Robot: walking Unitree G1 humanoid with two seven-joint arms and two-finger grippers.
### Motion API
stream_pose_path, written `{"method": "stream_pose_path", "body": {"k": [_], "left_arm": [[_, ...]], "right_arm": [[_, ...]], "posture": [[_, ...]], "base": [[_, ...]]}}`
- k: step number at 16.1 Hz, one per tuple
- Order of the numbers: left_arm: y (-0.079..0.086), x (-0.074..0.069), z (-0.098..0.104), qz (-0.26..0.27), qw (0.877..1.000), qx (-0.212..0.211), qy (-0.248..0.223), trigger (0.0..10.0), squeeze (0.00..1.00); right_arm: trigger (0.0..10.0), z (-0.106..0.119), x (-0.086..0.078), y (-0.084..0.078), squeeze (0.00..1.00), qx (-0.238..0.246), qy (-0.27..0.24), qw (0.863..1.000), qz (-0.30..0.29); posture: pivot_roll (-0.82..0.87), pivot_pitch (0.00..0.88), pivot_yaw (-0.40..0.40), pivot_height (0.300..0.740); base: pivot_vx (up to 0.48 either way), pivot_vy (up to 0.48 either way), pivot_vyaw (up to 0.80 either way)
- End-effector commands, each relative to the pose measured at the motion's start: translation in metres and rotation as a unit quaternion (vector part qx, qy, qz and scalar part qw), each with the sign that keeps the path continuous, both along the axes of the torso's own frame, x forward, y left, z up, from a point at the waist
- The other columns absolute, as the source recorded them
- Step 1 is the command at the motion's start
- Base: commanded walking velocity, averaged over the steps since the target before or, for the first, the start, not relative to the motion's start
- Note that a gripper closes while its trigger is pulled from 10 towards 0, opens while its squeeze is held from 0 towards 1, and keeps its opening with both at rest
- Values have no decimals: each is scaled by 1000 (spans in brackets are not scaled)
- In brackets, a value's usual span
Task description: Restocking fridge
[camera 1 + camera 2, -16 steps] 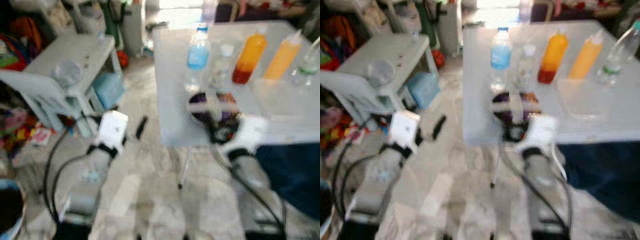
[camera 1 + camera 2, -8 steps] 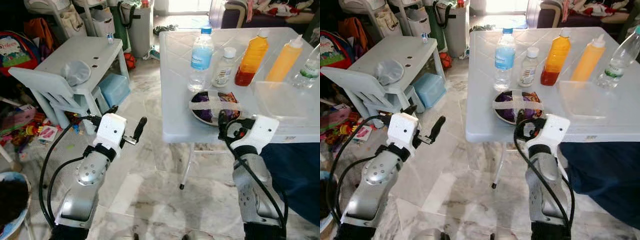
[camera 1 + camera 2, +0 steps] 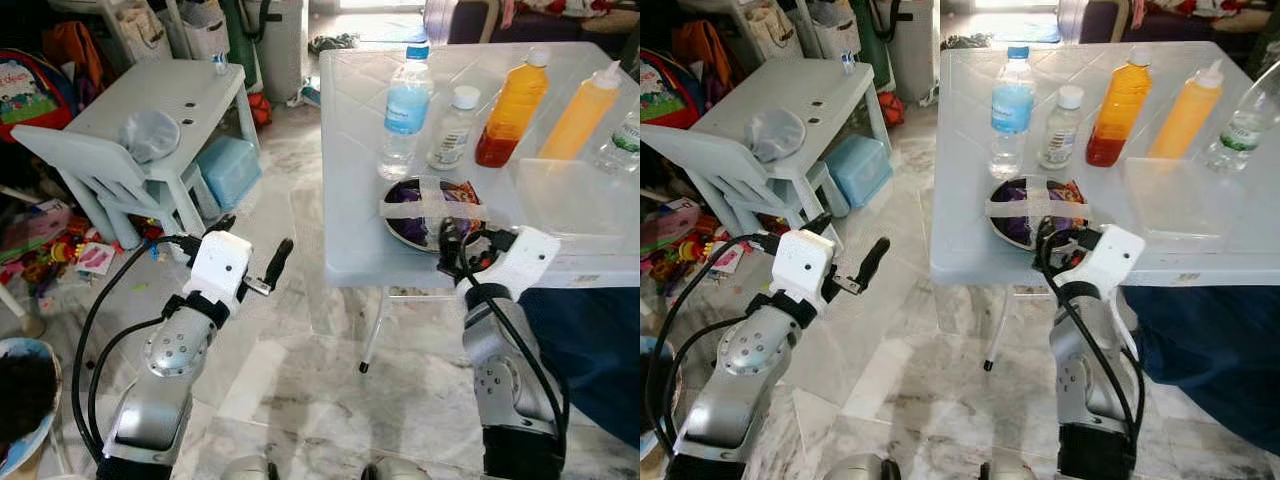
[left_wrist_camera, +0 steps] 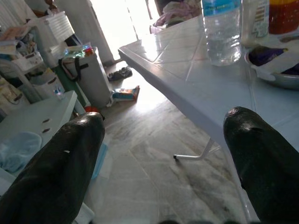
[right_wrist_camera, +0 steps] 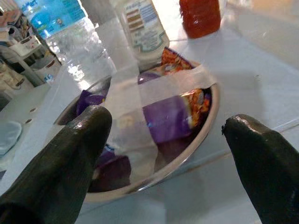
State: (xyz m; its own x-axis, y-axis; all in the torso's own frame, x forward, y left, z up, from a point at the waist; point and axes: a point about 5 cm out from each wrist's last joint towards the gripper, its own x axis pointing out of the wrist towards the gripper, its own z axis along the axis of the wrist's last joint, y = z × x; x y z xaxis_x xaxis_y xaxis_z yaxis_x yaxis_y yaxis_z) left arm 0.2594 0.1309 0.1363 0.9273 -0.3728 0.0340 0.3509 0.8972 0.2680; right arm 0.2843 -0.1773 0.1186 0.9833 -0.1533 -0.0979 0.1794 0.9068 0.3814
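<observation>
Reaching over the near edge of the white surface (image 3: 350,150), right gripper (image 3: 447,240) w/ fingers spread wide, one each side of the metal bowl's near rim, not touching it. Bowl near front edge of surface, holding purple snack packets (image 5: 170,116), crossed w/ strips of clear tape (image 5: 128,121). Just behind bowl: water bottle w/ blue label (image 3: 403,105) and small white-capped bottle (image 3: 452,125). Further along behind bowl: orange-red juice bottle (image 3: 510,105), yellow-orange squeeze bottle (image 3: 585,110), another clear bottle (image 3: 1235,125) at far edge. Clear plastic container (image 3: 575,195) beside bowl, away from left arm. Left gripper (image 3: 272,270) off the surface, over marble floor (image 3: 300,340), well apart from bowl, fingers spread, holding nothing. Small grey kids' table (image 3: 150,95) and chair (image 3: 85,165) across the floor from the surface.
</observation>
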Motion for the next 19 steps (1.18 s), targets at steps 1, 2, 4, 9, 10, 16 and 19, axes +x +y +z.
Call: {"method": "stream_pose_path", "body": {"k": [1,2,4,9,10,16,19], "left_arm": [[0,-1,3,-3,1000,7,-3,10000,0],[0,-1,3,-5,1000,9,-2,10000,0],[-1,-2,3,-7,1000,9,-2,10000,0],[-1,-3,2,-10,1000,11,-2,10000,0],[-1,-3,2,-11,1000,12,-1,10000,0],[-2,-3,2,-15,1000,16,-2,10000,0],[-3,-3,2,-16,1000,17,-3,10000,0]], "right_arm": [[10000,-2,2,4,0,14,11,1000,3],[10000,-4,2,6,0,25,21,999,4],[9725,-7,2,9,0,36,28,999,9],[0,-4,9,13,0,66,33,997,15],[0,-4,11,14,0,77,38,996,15],[0,-12,11,15,0,112,87,990,20],[0,-12,12,14,0,129,97,987,13]], "posture": [[21,81,45,740],[22,81,45,740],[22,83,45,740],[26,90,43,740],[25,92,43,740],[21,98,43,740],[20,99,43,740]], "base": [[0,0,0],[0,0,0],[0,0,0],[0,0,0],[0,0,0],[0,0,0],[0,0,0]]}}
